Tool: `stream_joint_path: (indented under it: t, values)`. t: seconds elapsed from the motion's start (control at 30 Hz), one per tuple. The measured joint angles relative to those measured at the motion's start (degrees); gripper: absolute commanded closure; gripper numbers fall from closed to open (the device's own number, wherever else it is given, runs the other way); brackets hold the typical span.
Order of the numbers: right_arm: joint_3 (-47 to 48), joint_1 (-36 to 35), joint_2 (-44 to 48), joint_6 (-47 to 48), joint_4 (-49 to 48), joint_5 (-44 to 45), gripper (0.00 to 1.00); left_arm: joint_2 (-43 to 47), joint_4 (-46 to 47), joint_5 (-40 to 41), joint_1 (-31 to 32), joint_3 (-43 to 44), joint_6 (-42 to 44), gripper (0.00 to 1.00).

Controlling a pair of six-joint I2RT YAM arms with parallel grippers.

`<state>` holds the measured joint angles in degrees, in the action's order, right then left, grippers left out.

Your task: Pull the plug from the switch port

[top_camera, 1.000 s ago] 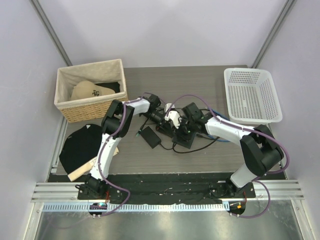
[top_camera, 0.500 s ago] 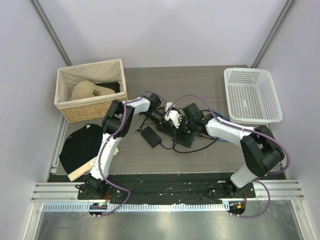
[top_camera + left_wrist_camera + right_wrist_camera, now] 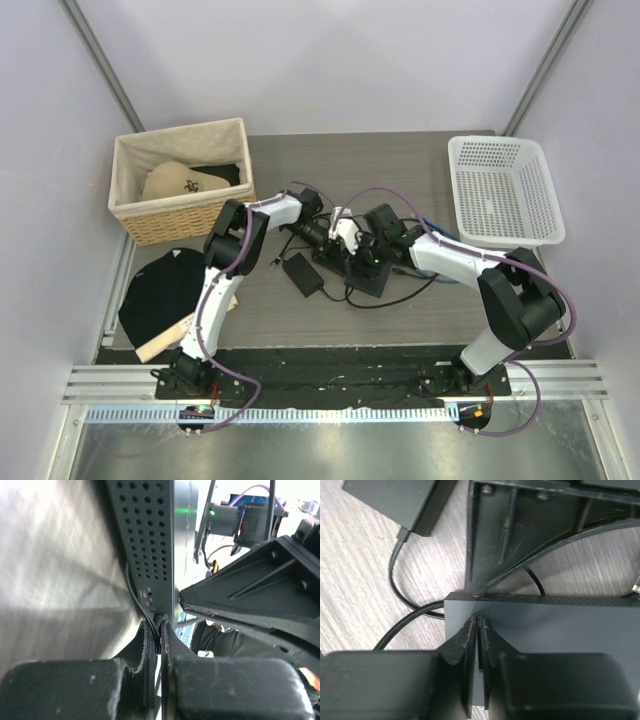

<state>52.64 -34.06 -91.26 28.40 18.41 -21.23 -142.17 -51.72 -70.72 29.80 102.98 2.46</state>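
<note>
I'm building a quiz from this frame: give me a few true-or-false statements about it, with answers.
1. The left claw and right claw are both shut. True.
2. The white basket holds a tan cap. False: the cap lies in the wicker basket.
3. The brick lies left of the switch. True.
4. The right claw is over bare table. False: it is over the switch's flat top.

The right gripper point(image 3: 478, 622) is holding its fingers together over the flat black box point(image 3: 560, 635). Just beyond the fingertips, a black ribbed frame point(image 3: 520, 530) is meeting the box's edge.
</note>
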Motion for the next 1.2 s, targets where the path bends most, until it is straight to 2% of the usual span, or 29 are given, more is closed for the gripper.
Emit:
stream_joint_path:
  t: [0.03,0.17,0.43,0.67,1.0,1.2]
  values:
    - [0.0,0.0,0.0,0.0,0.0,-0.3,0.95,0.7,1.2,-0.5,0.0,-1.8,-0.1,1.00]
    - [-0.6,-0.3,0.4,0.3,0.0,-0.7,0.99,3.1,4.5,-1.2,0.1,-6.7,-0.3,1.00]
    - [-0.4,-0.1,-0.7,0.2,-1.2,-0.8,0.99,2.6,-1.4,5.2,0.2,-0.2,1.6,1.00]
    - [-0.3,-0.5,-0.9,-0.1,-1.8,-2.0,0.99,6.3,5.4,1.0,-0.4,-11.3,1.2,1.00]
    - [-0.5,-0.6,-0.9,-0.1,-3.1,-2.0,0.99,3.5,0.4,0.7,-1.5,-6.6,0.0,1.00]
    - [-0.8,-0.6,-0.6,-0.2,-2.9,-2.1,0.99,5.5,4.3,-0.9,-0.3,-11.8,1.1,1.00]
